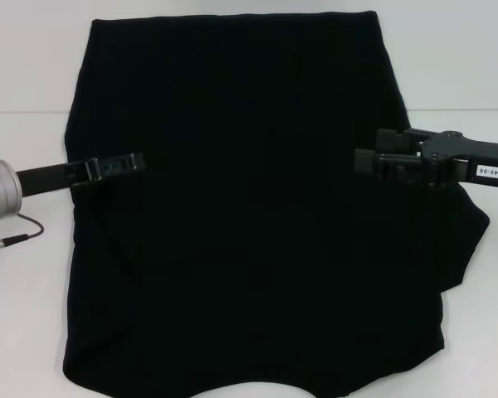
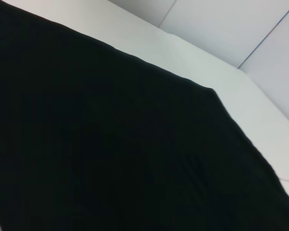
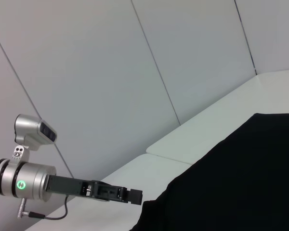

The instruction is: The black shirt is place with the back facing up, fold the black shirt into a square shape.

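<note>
The large plain black shirt of soft fabric (image 1: 249,215) lay spread on the white flat surface (image 1: 33,75) in front of me, and it covered almost the whole middle of it. Its far edge was straight and its two sides looked rather straight too, so I judged that the sleeves were perhaps already turned in, but black lay on black and I could not see any fold line to be sure. Only on my right side, near to me, one part of the cloth bulged outward past the side line. The near hem was curved and went partly out of the head view. My left pincer (image 1: 134,162) was at the left edge of the shirt, about halfway along it, low over the cloth; if it was released or clenched I could not tell. My right pincer (image 1: 367,162) was at the opposite side, held higher, over the right border of the shirt, and it was open. The shirt was about as long as it was wide, and I judged that the main folding remained to do.
</note>
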{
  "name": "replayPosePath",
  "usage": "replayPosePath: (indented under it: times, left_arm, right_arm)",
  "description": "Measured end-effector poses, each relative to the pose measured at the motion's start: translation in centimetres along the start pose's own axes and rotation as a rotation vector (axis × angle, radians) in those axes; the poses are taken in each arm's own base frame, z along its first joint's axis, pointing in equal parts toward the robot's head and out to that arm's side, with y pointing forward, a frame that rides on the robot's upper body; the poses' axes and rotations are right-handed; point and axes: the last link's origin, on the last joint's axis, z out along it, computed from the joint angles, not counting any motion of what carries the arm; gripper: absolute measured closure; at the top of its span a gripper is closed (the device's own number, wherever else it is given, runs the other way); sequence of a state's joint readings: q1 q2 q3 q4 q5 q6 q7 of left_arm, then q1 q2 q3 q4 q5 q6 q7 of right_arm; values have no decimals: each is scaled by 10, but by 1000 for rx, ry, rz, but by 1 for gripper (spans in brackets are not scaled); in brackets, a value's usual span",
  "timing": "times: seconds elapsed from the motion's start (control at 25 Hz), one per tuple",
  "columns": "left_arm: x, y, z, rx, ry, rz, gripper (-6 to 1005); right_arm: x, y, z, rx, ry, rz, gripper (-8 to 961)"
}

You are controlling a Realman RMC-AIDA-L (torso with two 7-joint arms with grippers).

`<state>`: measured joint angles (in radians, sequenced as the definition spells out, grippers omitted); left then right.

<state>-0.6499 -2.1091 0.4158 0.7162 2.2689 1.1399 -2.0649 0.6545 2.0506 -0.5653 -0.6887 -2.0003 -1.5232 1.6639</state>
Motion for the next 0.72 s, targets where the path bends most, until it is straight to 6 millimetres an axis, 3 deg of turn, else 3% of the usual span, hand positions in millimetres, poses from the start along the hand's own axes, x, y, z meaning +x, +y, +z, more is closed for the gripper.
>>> replayPosePath:
  times: [0.28, 0.72]
  left_arm:
    - [-3, -9, 5, 70, 17, 33, 62]
    - [-11, -6, 16, 96, -11, 68, 88]
  right_arm:
    - [0, 0, -1, 1, 0, 3, 69]
    - [1, -1, -3, 9, -3, 14, 70]
